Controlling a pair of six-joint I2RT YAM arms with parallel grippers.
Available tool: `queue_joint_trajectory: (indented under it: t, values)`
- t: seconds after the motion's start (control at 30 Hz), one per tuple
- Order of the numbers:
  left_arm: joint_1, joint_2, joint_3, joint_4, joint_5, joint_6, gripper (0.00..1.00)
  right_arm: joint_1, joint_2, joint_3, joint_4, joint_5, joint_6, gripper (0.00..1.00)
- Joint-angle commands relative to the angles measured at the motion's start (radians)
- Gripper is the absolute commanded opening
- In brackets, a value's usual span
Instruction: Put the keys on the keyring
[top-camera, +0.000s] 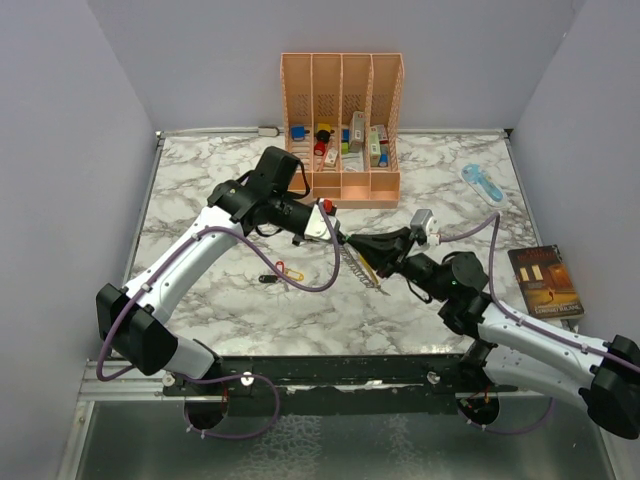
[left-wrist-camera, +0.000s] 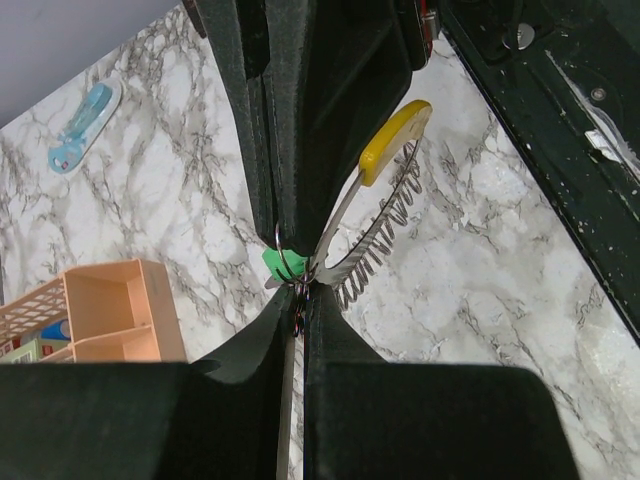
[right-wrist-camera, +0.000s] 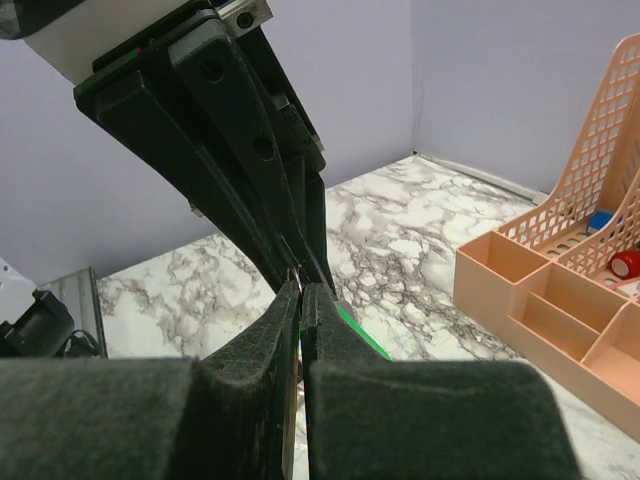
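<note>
Above the middle of the table my left gripper (top-camera: 340, 238) and right gripper (top-camera: 352, 243) meet tip to tip, both shut. The keyring (top-camera: 366, 270), a yellow band (left-wrist-camera: 395, 140) with a silvery coiled chain (left-wrist-camera: 375, 235), hangs slanting from that point. A green-tagged key (left-wrist-camera: 283, 263) sits right at the tips, its thin wire ring pinched between my left fingers (left-wrist-camera: 330, 330). From the right wrist the green tag (right-wrist-camera: 360, 335) shows beside my right fingers (right-wrist-camera: 345, 330), with a small ring (right-wrist-camera: 297, 278) at their tips. More keys (top-camera: 281, 272) with red, yellow and black tags lie on the marble.
A peach desk organiser (top-camera: 343, 125) with small items stands at the back centre. Back right lies a light-blue gadget (top-camera: 482, 182), and a dark book (top-camera: 545, 282) rests near the right edge. Purple cables loop off both arms.
</note>
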Motion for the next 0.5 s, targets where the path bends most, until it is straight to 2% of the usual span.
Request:
queue_joint_trajectory:
  t: [0.0,0.47]
  values:
    - [0.014,-0.022,0.017,0.117,0.039,-0.028,0.0,0.009,0.023,-0.026,0.094,-0.022,0.044,0.02]
    - [0.014,-0.029,0.017,0.175,0.072,-0.12,0.0,0.009,0.132,-0.047,0.288,-0.016,0.067,0.02]
